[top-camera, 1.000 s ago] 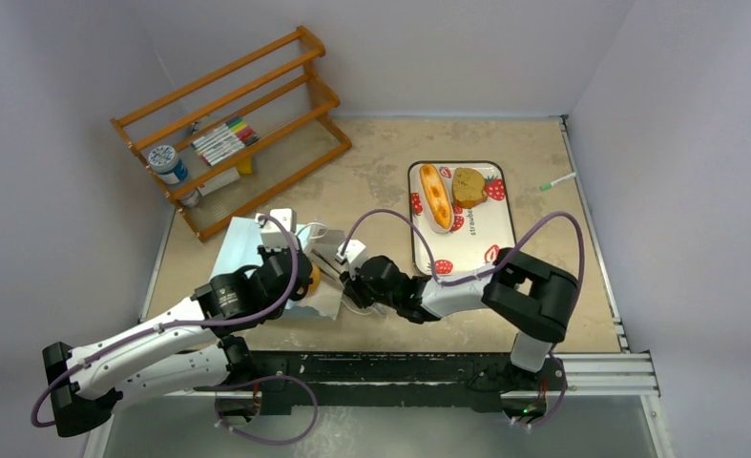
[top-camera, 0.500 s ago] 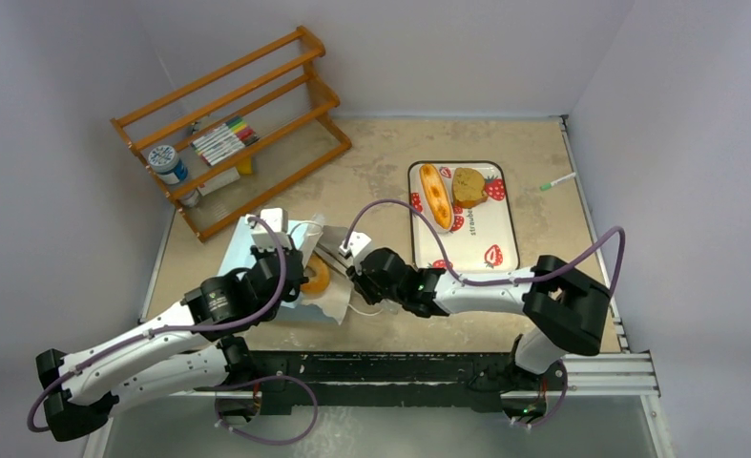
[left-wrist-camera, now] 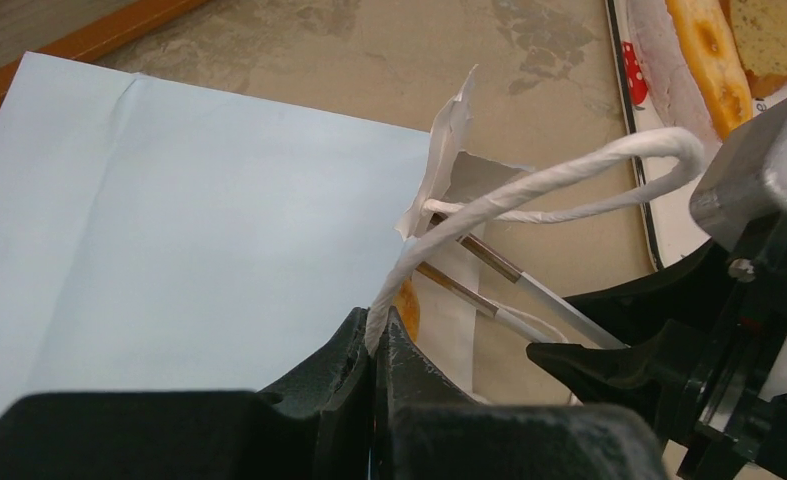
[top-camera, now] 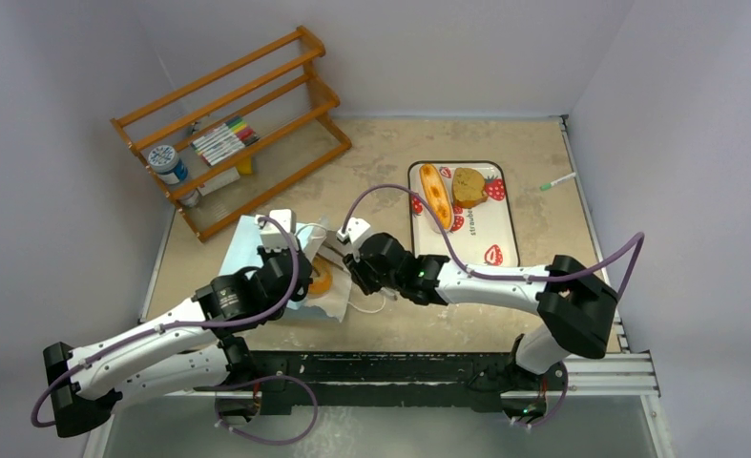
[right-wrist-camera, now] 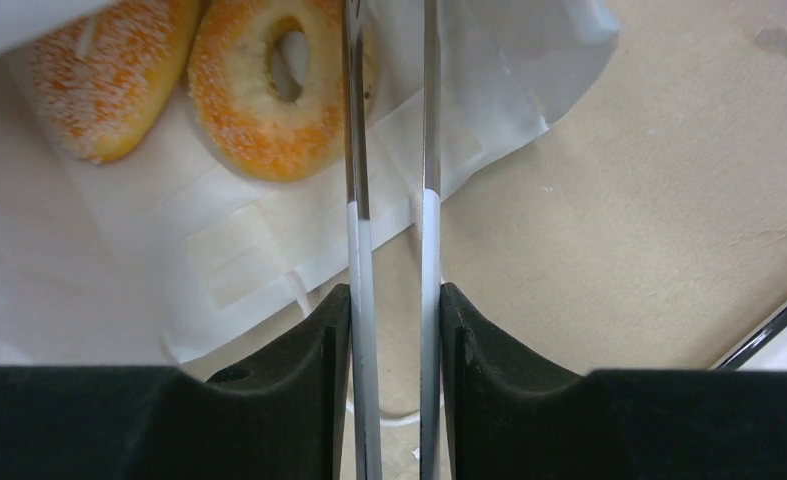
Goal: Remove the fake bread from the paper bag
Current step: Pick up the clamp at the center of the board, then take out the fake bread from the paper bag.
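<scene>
Our left tool (left-wrist-camera: 377,330) pinches the light-blue paper bag (left-wrist-camera: 169,220) by its white string (left-wrist-camera: 529,185). Our right tool (right-wrist-camera: 391,300), gripping steel tweezers (right-wrist-camera: 354,150), must nip the orange ring donut (right-wrist-camera: 259,110).

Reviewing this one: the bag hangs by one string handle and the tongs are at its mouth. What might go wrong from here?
1. The left gripper pinches only the thin string handle. If that slips, the paper bag mouth may sag onto the tongs.
2. The tongs straddle just the donut's right rim, so a squeeze may let it slide out.
3. The thin prongs could snag the bag's white lining.
</scene>
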You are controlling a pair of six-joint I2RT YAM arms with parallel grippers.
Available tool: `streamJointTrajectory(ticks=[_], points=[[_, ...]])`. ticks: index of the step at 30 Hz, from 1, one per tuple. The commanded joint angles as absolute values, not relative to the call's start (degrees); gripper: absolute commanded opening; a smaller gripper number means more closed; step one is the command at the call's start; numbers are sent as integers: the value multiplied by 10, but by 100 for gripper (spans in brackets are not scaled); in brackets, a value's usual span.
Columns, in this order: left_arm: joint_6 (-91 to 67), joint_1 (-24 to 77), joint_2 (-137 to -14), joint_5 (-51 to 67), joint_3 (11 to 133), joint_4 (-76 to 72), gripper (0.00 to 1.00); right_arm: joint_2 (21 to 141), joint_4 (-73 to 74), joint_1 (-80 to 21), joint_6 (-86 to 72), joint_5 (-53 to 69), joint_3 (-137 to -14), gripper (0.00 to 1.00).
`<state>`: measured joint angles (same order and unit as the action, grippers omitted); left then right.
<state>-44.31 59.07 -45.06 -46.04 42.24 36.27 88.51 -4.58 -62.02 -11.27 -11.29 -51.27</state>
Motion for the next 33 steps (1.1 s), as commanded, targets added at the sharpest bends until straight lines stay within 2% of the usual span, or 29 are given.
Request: streamJointTrajectory(ticks=[1, 5, 10, 15, 33], points=[[-432, 592, -443, -476, 410, 341, 0, 876, -32, -614, -109, -124, -550, 37], [-432, 592, -443, -478, 406, 332, 0, 875, -26, -612, -111, -121, -545, 39], [-428, 592, -437, -483, 404, 326, 0, 858, -11, -609, -120, -98, -535, 35], [-422, 592, -436, -482, 407, 328, 0, 799, 3, -605, -151, -82, -515, 33], [-409, 592, -426, -482, 434, 349, 0, 654, 57, -531, -263, 90, -477, 30]])
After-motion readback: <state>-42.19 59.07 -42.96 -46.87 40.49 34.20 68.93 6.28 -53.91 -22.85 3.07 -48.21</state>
